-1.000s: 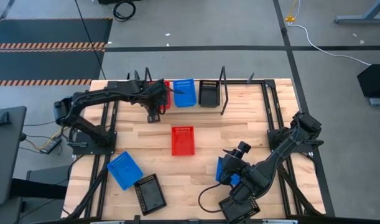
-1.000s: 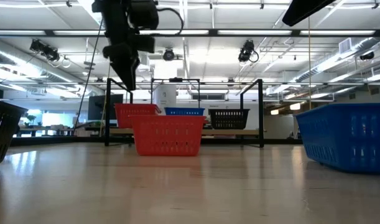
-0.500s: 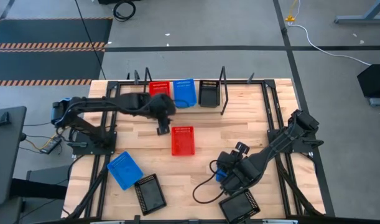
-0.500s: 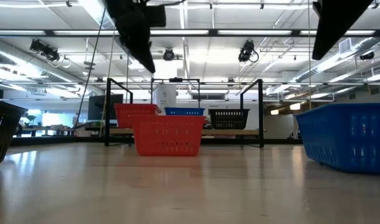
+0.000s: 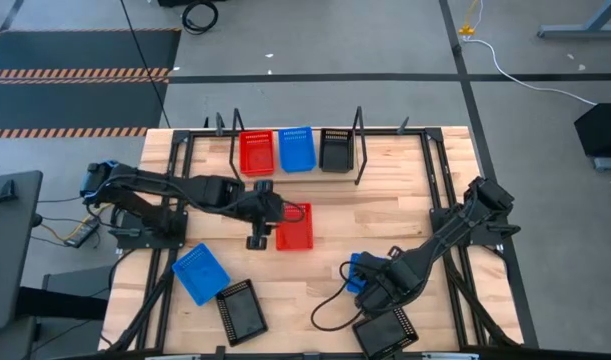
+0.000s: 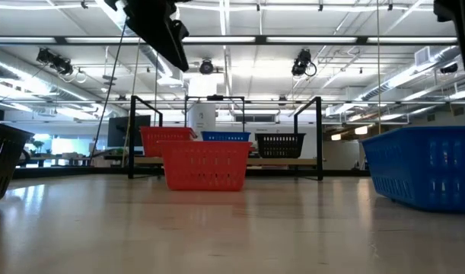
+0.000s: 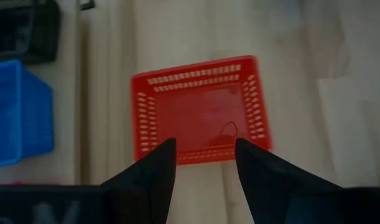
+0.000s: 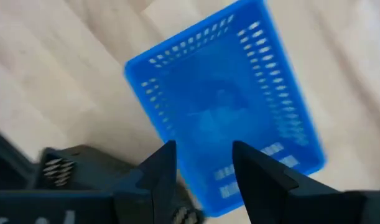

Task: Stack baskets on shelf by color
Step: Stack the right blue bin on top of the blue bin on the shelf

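Note:
On the shelf (image 5: 347, 173) at the far edge stand a red basket (image 5: 255, 152), a blue one (image 5: 297, 148) and a black one (image 5: 335, 150), side by side. Another red basket (image 7: 199, 111) rests on the table's middle. My left gripper (image 7: 203, 146) hangs open above its left end, touching nothing. A blue basket (image 8: 224, 118) sits near the right front, and my right gripper (image 8: 202, 149) hovers open over it, pointing down. In the low view the left gripper (image 6: 160, 30) is high above the red basket (image 6: 205, 165).
A second blue basket (image 5: 199, 272) and a black basket (image 5: 241, 310) lie at the near left. Another black basket (image 5: 385, 330) sits at the near edge beside my right arm. Black arm frames run along both table sides.
My left gripper has swung from over the shelf's red basket toward the near edge and the right, ending above the red basket on the table. The shelf's red basket stays in place. My right gripper has turned about above the blue basket, staying open.

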Motion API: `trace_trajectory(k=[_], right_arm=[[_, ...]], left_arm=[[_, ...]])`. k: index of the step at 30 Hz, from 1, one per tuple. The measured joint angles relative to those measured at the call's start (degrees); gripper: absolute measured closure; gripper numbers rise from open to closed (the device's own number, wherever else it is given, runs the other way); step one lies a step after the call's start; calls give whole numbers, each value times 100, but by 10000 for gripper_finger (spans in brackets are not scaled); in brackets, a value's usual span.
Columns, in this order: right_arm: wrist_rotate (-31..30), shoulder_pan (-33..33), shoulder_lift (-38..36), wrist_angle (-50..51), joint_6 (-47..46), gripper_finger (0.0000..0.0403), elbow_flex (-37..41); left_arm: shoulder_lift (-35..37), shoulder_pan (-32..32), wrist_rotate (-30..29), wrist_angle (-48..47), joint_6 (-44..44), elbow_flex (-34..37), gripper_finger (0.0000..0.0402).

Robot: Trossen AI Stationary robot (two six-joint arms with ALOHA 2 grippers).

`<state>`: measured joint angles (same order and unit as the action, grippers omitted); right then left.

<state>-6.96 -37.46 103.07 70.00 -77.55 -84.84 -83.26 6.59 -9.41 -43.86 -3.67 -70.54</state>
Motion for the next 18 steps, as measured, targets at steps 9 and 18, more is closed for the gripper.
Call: trace_trajectory(k=[9, 18], right_arm=[[-149, 210, 0, -702, -461, 240, 0], [-462, 788, 70, -844, -591, 240, 0]], left_arm=[[-2, 249, -353, 1004, -4, 142, 230], [24, 322, -726, 2202, -275, 1042, 230]])
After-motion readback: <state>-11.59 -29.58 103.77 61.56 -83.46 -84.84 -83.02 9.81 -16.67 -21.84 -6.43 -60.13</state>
